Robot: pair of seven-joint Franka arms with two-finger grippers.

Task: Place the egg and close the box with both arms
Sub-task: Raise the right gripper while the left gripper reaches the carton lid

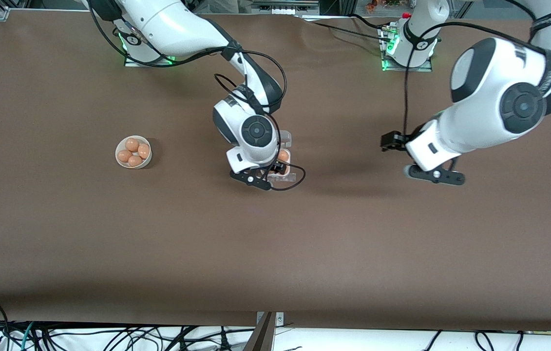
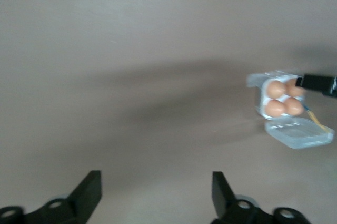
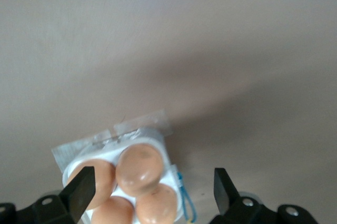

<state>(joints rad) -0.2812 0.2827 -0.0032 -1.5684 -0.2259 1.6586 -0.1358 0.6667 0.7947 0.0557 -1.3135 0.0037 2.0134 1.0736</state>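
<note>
The right gripper point(image 3: 150, 192) hangs spread wide over the egg carton point(image 2: 279, 100), mid-table, lid flopped open, four eggs point(image 3: 139, 168) seated. The left gripper point(image 2: 156, 192) waits agape over bare table; no readable writing.

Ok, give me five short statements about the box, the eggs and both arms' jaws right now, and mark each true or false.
1. The box holds four eggs. True.
2. The box lid is shut. False: it lies open beside the cells.
3. The right gripper is over the box, jaws open. True.
4. The left gripper grips an egg. False: its jaws are open and empty, over bare table.
5. The bowl is empty. False: it holds four eggs.
</note>
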